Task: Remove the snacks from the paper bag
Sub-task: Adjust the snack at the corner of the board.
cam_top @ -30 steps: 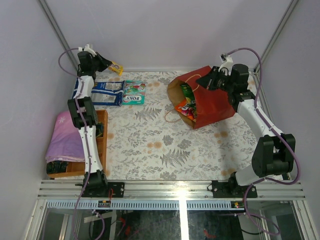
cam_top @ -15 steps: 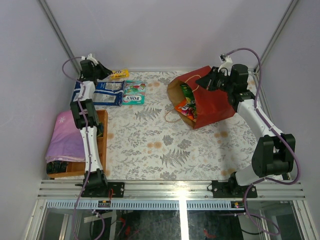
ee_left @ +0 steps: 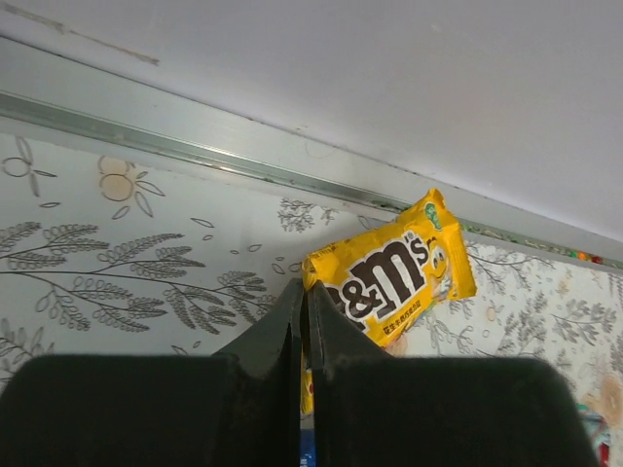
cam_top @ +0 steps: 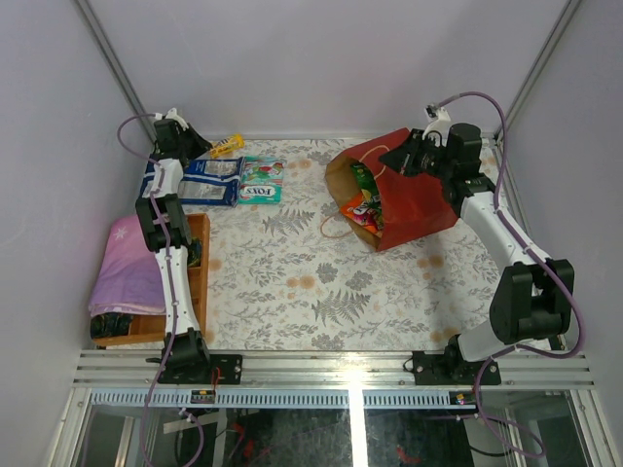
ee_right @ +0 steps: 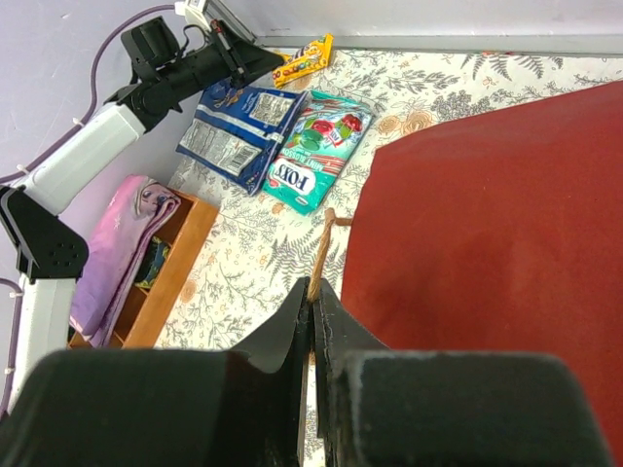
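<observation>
enclosing leafy tablecloth [cam_top: 321, 282], pale walls [cam_top: 321, 68], left tool [ee_left: 304, 289] clamps yellow packet [ee_left: 389, 277], right tool [ee_right: 311, 289] clamps bag handle [ee_right: 322, 251]

Inside the paper bag [cam_top: 414, 204], most of the snacks [cam_top: 363, 206] lie hidden behind its red wall, labels too small to read.

I've got a wooden tray [cam_top: 200, 255] on the leaf-print desk [cam_top: 321, 287], well apart from the left gripper [cam_top: 202, 146], back toward the arm bases. A pink folded cloth [cam_top: 125, 268] lies over the tray, with something dark [cam_top: 115, 326] under its near end. From the right gripper [ee_right: 311, 287], both sit off to the left.
</observation>
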You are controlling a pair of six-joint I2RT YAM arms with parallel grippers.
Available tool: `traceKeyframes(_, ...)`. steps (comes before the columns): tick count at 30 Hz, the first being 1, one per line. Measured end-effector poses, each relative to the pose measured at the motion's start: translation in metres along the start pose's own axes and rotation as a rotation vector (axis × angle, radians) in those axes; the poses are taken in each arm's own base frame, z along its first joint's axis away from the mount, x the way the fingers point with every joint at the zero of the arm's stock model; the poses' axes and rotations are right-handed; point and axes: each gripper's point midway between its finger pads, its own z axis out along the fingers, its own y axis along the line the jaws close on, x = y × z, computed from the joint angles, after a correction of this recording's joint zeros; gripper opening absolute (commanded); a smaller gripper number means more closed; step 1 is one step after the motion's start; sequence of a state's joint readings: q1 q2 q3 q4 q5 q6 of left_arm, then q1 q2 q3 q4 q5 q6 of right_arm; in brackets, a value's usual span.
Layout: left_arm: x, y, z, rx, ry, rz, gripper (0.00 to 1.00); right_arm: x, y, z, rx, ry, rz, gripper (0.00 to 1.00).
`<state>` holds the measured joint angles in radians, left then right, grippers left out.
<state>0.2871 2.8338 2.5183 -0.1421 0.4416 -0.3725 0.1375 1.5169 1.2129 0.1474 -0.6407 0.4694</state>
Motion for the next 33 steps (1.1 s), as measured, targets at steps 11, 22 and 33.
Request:
traceKeyframes(11, -0.015, 0.017, -0.004, -0.106, -0.047, 0.093, 0.38, 0.002, -0.002, 0.001, 0.001, 0.005, -0.003, 0.0)
traceKeyframes(22, -0.054, -0.003, -0.031, -0.172, -0.114, 0.167, 1.0, 0.005, -0.001, 0.004, -0.003, 0.014, -0.009, 0.0)
traceKeyframes(33, -0.047, -0.092, -0.007, -0.278, -0.187, 0.565, 0.99, 0.007, -0.002, 0.006, -0.004, 0.02, -0.016, 0.0)
